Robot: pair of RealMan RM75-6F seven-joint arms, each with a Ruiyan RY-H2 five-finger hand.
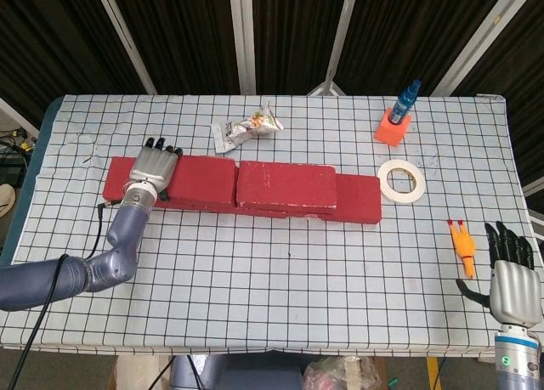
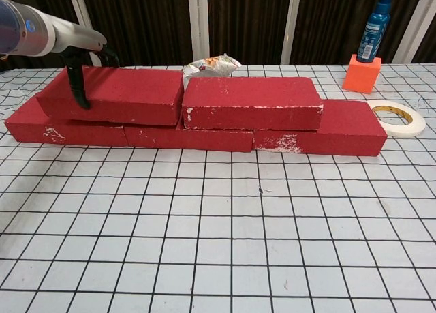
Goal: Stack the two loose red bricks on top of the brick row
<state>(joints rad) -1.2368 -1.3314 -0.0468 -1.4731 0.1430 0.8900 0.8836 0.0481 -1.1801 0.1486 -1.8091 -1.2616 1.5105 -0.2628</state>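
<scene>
- Head view: my left hand (image 1: 153,167) lies palm-down on the left upper brick (image 1: 183,181), fingers (image 1: 161,145) reaching over its far edge and the thumb down the near face, so I am grasping that brick.
- That brick sits on top of the brick row (image 1: 357,199) and its right end is just beside the right upper brick (image 1: 286,186), which also rests on the row.
- The row runs left to right across the checked worktop (image 1: 280,279), its right end showing bare past the right upper brick.
- My right hand (image 1: 512,275) is at the near right corner, well apart from the bricks, fingers straight and spread with nothing in them.
- Just beside it lies a small orange toy (image 1: 463,247); farther back is a roll of white tape (image 1: 401,179), then an orange block (image 1: 393,127) with a blue bottle (image 1: 408,97) standing on it.
- A crumpled snack packet (image 1: 246,128) lies behind the bricks.
- Chest view: my left hand (image 2: 80,57) comes in from the left, its dark thumb pressed down the front face of the left upper brick (image 2: 116,95).
- That brick sits a little askew on the brick row (image 2: 191,137), its right end touching or nearly touching the right upper brick (image 2: 251,101); I cannot tell which.
- The snack packet (image 2: 210,65) shows behind the seam, with the tape (image 2: 398,116), orange block (image 2: 362,74) and blue bottle (image 2: 375,28) at right.
</scene>
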